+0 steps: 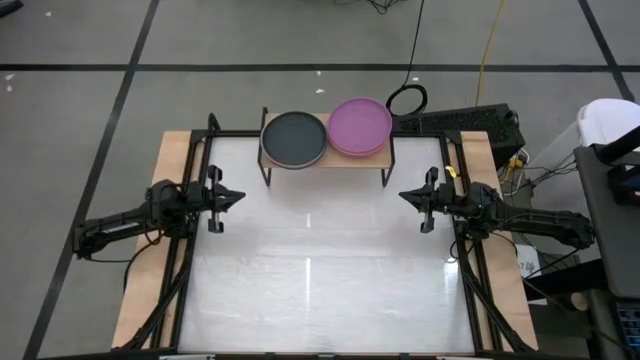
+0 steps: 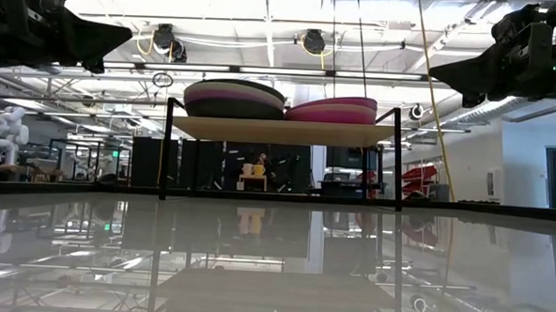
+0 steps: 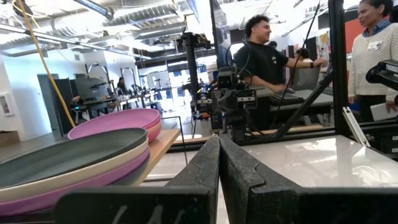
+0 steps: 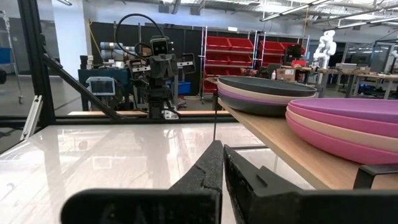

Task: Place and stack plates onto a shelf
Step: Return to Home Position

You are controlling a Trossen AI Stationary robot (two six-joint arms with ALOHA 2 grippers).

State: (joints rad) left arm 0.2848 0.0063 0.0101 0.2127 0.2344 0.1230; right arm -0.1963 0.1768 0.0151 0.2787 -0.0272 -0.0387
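Observation:
Two stacks of plates rest on the shelf (image 1: 326, 160), a light-wood rack on thin black legs at the table's far edge. The left stack (image 1: 294, 138) has a dark grey plate on top, with beige and purple plates under it (image 3: 68, 165). The right stack (image 1: 360, 126) is magenta and pink (image 4: 348, 121). My left gripper (image 1: 238, 196) is shut and waits above the table's left side, its tips pointing right. My right gripper (image 1: 403, 196) is shut and waits above the right side, pointing left. Both hold nothing.
The white table (image 1: 320, 270) is glossy, with wooden strips and black frame rails along both sides. A black cable loop (image 1: 406, 98) lies on the floor behind the shelf. People (image 3: 267, 53) stand in the room beyond the table.

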